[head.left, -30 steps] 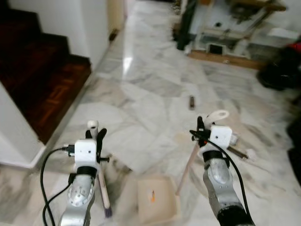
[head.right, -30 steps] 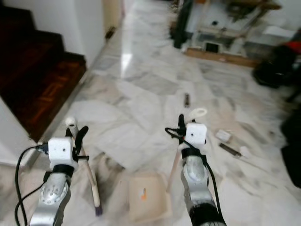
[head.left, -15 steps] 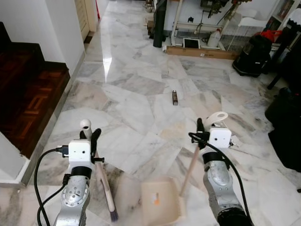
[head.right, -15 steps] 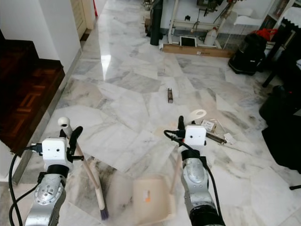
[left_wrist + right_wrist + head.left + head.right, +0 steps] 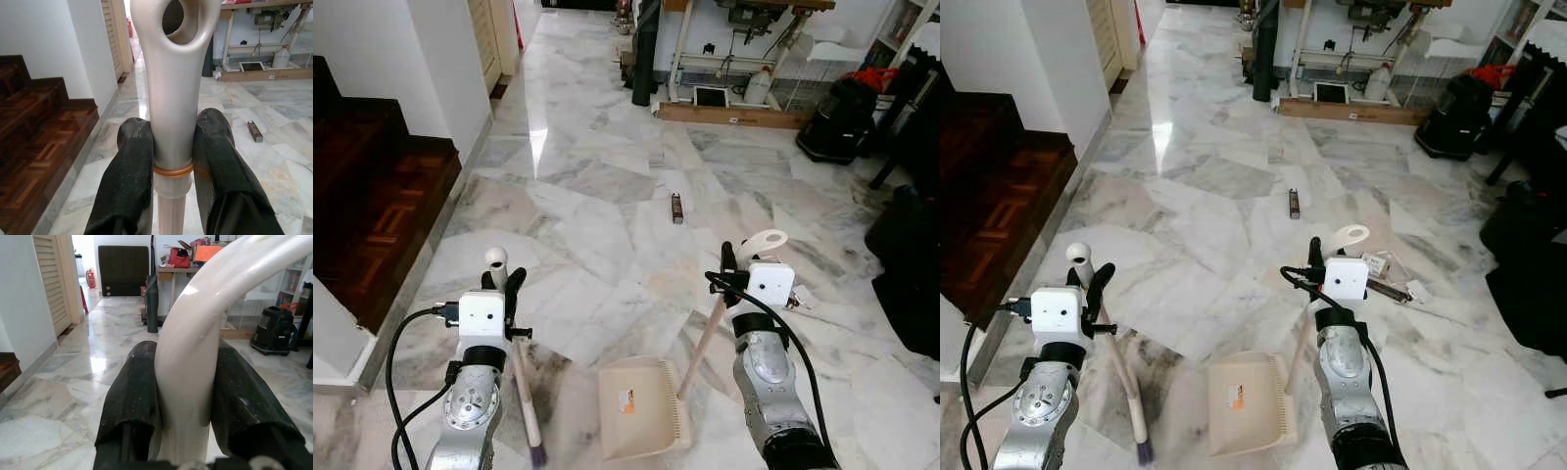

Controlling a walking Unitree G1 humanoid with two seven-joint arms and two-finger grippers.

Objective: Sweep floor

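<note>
My left gripper (image 5: 506, 285) is shut on the cream handle of a small broom (image 5: 521, 377); its dark bristle tip (image 5: 538, 454) rests on the marble floor by my left side. My right gripper (image 5: 728, 263) is shut on the looped handle (image 5: 764, 241) of a beige dustpan (image 5: 641, 406), whose pan lies flat on the floor between my arms. In the left wrist view both black fingers (image 5: 128, 176) clamp the broom handle (image 5: 172, 93). In the right wrist view the fingers (image 5: 132, 396) clamp the dustpan handle (image 5: 190, 382). Small litter (image 5: 1389, 278) lies to the right, and a dark piece (image 5: 677, 207) lies ahead.
Dark wooden stairs (image 5: 372, 196) and a white wall (image 5: 372, 49) stand at the left. A black vacuum (image 5: 834, 122), a table frame with a wooden board (image 5: 734, 113) and a tall black object (image 5: 644, 59) stand at the far end. A black bag (image 5: 911, 284) is at the right.
The camera view has steadied and shifted slightly. The dustpan now lies sharper and flatter on the floor between the arms, and the broom tip has swung a little to the left.
</note>
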